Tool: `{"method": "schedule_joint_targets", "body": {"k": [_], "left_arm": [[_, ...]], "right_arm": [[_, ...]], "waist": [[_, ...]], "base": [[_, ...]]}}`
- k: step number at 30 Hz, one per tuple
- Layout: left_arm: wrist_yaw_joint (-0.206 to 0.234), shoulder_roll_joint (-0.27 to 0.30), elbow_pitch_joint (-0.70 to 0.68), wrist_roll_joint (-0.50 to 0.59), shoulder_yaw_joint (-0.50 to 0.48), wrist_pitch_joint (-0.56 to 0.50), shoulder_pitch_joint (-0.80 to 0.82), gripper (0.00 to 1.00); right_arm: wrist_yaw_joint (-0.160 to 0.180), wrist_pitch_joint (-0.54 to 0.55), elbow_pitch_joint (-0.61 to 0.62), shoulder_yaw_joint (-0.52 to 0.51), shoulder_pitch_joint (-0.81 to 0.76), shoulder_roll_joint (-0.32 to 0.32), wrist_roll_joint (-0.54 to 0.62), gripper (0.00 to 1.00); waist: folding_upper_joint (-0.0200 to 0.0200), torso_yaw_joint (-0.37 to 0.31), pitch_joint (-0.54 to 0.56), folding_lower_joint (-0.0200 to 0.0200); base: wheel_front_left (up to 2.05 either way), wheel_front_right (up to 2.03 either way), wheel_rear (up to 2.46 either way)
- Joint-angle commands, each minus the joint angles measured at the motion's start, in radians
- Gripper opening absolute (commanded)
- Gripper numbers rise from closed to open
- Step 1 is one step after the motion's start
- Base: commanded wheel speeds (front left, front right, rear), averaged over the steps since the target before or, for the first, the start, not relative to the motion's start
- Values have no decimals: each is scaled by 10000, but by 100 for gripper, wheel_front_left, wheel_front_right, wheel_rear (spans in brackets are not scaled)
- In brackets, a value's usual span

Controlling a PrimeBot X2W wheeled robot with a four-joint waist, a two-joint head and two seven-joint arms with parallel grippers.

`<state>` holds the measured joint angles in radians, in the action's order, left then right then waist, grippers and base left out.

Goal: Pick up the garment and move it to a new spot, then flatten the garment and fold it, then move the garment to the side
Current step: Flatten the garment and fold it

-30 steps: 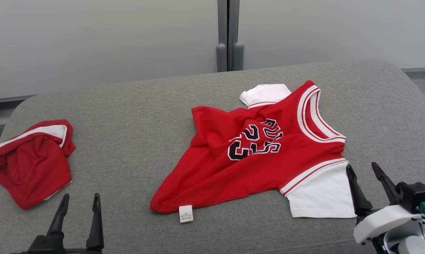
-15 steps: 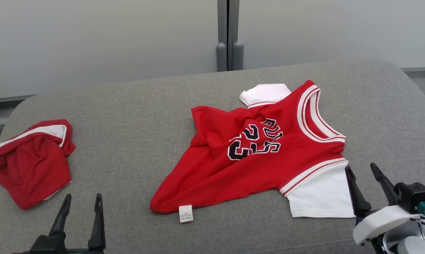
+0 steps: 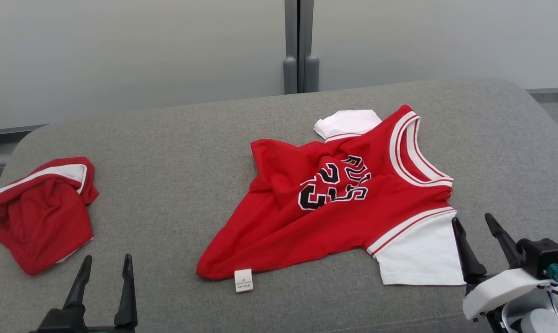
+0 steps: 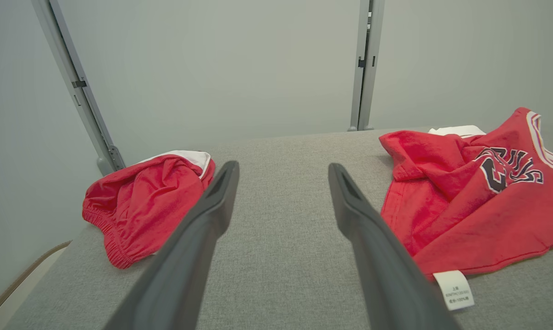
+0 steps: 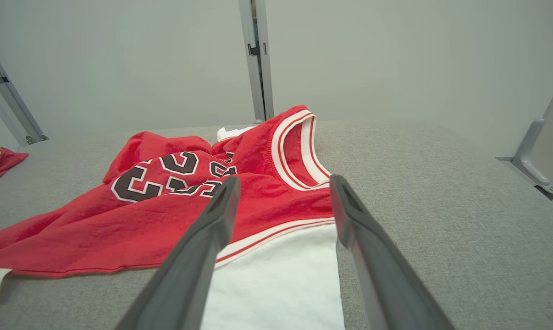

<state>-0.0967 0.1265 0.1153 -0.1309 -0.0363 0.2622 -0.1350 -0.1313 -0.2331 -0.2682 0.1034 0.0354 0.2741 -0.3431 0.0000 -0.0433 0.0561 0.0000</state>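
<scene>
The garment (image 3: 334, 217), a red jersey with black numerals and white sleeves, lies rumpled on the grey fabric-covered bench (image 3: 177, 152), right of its middle. Its collar points toward the right edge. Its hem corner, with a small white label (image 3: 243, 280), lies near the front edge.

The right hand (image 3: 471, 217) is at the front right corner, fingers spread wide and holding nothing. Its left finger stands just beside the outer edge of the jersey's nearer white sleeve (image 3: 422, 259). In the right wrist view that sleeve lies in the gap between the two fingers; whether they touch the cloth cannot be told.

The left hand (image 3: 107, 256) is at the front edge, left of the middle, equally wide open and empty, well apart from the jersey. It stands between the hem and a bunched pair of red shorts (image 3: 38, 212) at the left edge.
</scene>
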Motion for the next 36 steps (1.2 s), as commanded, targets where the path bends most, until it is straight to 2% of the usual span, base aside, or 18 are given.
{"method": "schedule_joint_targets", "body": {"k": [1,13,18,26,36], "left_arm": [[-36,-9,17,55,-58,15,61,100],[-110,-55,95,-10,107,15,279,100],[-223,-47,410,-101,567,15,559,100],[-333,205,2646,-839,1927,-92,1639,100],[-333,603,4575,-1821,3254,1,2797,100]], "right_arm": [[12,-17,-35,-5,80,54,-58,100],[12,101,-166,-55,103,95,-48,100],[12,181,-448,-44,162,156,-53,100],[12,151,-1661,172,575,169,108,100],[12,48,-3308,478,1406,79,125,100]], "waist": [[0,-10,-3,0],[0,-51,-90,0],[0,-65,-194,0],[0,-342,-531,0],[0,-669,-1026,0]], "base": [[0,0,0],[0,0,0],[0,0,0],[0,0,0],[0,0,0]]}}
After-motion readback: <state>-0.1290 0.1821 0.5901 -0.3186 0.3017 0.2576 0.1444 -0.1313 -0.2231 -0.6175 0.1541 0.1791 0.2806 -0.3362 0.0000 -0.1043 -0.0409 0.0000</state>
